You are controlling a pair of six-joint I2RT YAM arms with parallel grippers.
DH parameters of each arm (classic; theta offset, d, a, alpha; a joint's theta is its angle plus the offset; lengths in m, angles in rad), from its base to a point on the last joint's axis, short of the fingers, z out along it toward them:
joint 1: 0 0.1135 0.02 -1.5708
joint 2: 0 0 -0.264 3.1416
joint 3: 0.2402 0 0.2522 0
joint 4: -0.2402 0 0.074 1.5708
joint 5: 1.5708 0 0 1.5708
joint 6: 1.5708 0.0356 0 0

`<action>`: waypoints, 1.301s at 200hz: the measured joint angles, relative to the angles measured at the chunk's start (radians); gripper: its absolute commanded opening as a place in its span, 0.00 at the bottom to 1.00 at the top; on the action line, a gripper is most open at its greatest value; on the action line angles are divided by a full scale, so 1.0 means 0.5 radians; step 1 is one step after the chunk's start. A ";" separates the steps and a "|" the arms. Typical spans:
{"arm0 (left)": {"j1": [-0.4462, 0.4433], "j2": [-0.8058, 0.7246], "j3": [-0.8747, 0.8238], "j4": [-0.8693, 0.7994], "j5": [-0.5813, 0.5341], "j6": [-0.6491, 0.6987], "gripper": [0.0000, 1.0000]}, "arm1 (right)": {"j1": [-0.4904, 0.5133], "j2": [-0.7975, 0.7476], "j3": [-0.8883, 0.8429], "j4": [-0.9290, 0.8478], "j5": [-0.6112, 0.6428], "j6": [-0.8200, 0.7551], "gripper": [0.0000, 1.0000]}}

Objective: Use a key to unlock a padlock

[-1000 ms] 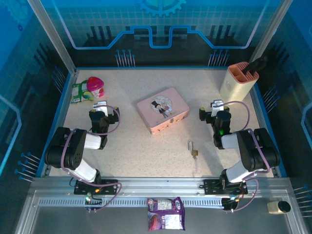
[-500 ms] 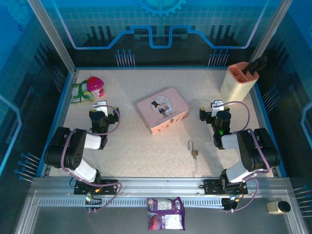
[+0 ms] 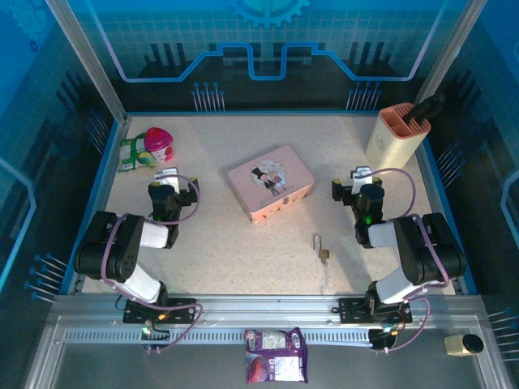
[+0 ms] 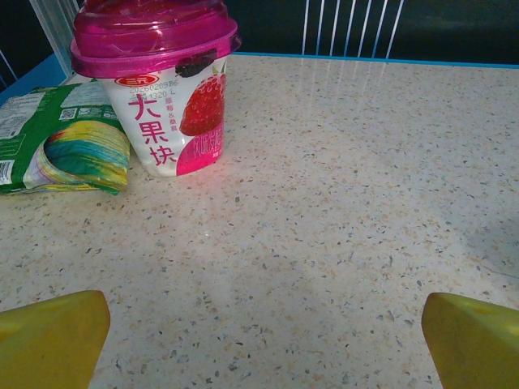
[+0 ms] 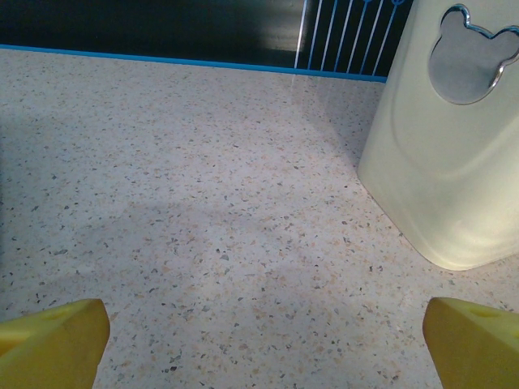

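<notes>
Padlock [image 3: 322,249]: lies flat on the table [image 3: 219,243], close to the near edge, right of centre, between that edge and the pink tin [image 3: 270,183]. Nothing touches it.

Left gripper [image 4: 263,340]: released, fingers spread wide, facing the yoghurt cup [image 4: 154,81] at the far left corner.

Right gripper [image 5: 263,340]: released, fingers spread wide, near the cream holder [image 5: 450,162].

one padlock [image 3: 322,247], one tin [image 3: 271,183], one cup [image 3: 159,143].
</notes>
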 measured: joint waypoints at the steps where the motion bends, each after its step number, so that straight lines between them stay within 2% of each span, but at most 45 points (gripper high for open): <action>1: 0.000 0.000 0.000 0.000 0.000 0.000 0.99 | 0.000 0.000 0.000 0.000 0.000 0.000 1.00; 185: 0.000 0.000 0.000 0.000 0.008 0.000 0.99 | 0.000 0.000 0.000 0.000 0.001 0.000 1.00; 260: -0.001 0.000 0.000 0.000 0.096 0.003 0.99 | 0.000 0.000 0.000 0.000 0.001 0.000 1.00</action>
